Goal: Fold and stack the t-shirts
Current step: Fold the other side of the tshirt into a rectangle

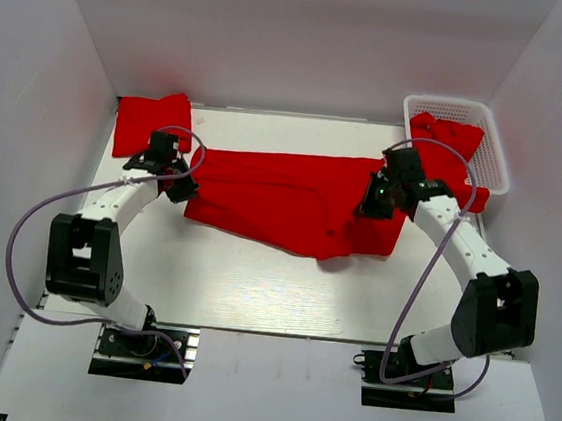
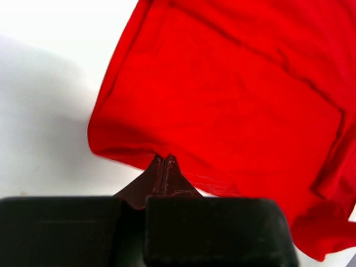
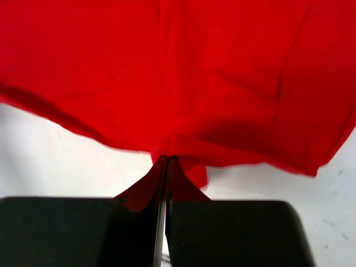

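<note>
Top view: spread t-shirt (image 1: 291,207) held up by both grippers, left of basket (image 1: 451,105). Folded t-shirt (image 1: 152,124) far left of basket. Third t-shirt (image 1: 450,136) inside basket.
Left wrist: left gripper (image 2: 165,162) clamped on spread t-shirt edge.
Right wrist: right gripper (image 3: 167,161) pinching spread t-shirt edge.

The spread t-shirt (image 1: 282,199) is plain bright red with no print. It is held up stretched left to right across the centre, rumpled, its lower edge sagging toward six o'clock. A folded t-shirt (image 1: 152,123) sits flat at ten o'clock. A crumpled t-shirt (image 1: 450,136) is heaped at two o'clock — inside the white basket (image 1: 448,103).
</note>
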Controlling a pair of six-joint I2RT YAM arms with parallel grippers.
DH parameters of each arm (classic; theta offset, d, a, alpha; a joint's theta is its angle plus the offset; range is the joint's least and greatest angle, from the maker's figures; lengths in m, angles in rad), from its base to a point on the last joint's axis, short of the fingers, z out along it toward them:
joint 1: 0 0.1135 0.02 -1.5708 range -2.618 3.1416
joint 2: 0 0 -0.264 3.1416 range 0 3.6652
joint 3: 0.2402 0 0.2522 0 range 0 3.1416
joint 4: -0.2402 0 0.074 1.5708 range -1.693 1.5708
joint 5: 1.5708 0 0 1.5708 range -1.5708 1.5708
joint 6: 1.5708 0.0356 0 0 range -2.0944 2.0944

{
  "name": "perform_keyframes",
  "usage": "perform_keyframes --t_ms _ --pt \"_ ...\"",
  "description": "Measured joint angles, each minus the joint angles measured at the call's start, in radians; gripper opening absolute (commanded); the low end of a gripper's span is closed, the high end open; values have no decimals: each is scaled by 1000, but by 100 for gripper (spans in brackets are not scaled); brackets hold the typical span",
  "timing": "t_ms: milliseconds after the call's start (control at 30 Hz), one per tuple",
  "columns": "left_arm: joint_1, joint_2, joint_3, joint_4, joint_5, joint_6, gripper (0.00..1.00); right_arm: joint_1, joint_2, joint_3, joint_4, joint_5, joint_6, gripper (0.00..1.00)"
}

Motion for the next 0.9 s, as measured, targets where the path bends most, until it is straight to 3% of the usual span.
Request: perform_keyframes --t_ms 300,900 --pt "13 146 136 -14 -45 -8 0 -91 111 193 27 7 -9 0" --pt "64 153 156 31 -87 -27 0 -203 290 395 23 -33 -66 0"
